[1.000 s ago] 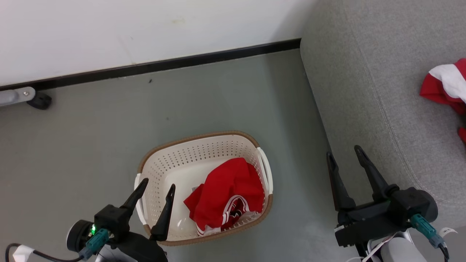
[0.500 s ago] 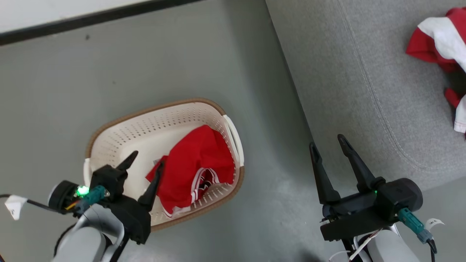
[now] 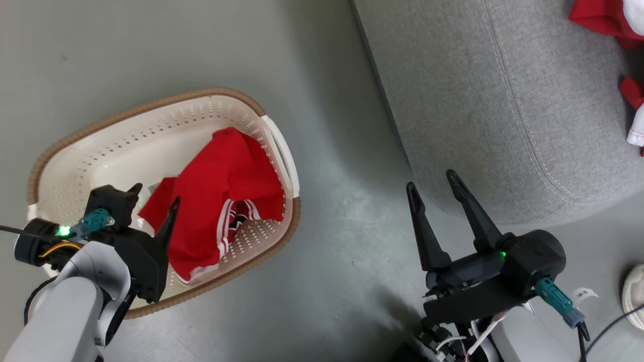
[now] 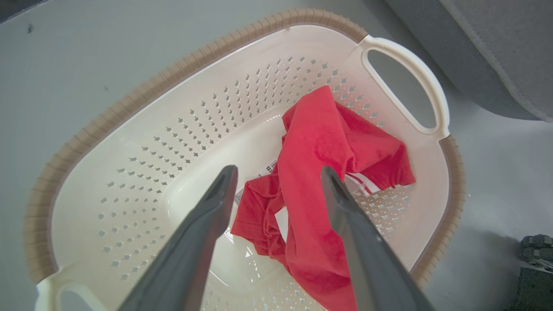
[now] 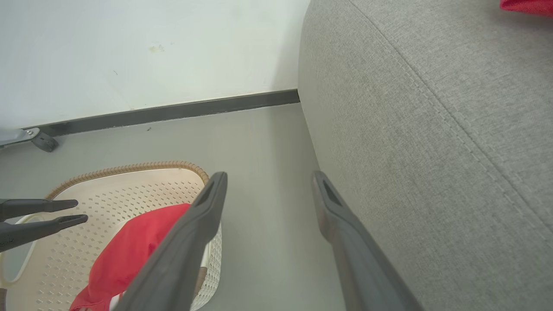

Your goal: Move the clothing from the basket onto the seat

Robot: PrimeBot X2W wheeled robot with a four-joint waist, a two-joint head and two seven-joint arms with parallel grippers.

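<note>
A red garment with white stripes lies crumpled in the right half of the cream basket on the floor. My left gripper hangs open inside the basket, just above the garment's left edge. In the left wrist view its fingers straddle the red fabric without closing on it. My right gripper is open and empty over the floor, beside the grey seat. A second red and white garment rests on the seat at the far right.
The basket sits on grey floor, a short gap left of the seat's rounded edge. A white wall with a black baseboard runs behind, with a metal foot at its left. A white object and cables lie at lower right.
The head camera has tilted down, shifting the whole picture. My left gripper has moved from the basket's left rim to over the red garment inside it. The right gripper stays open.
</note>
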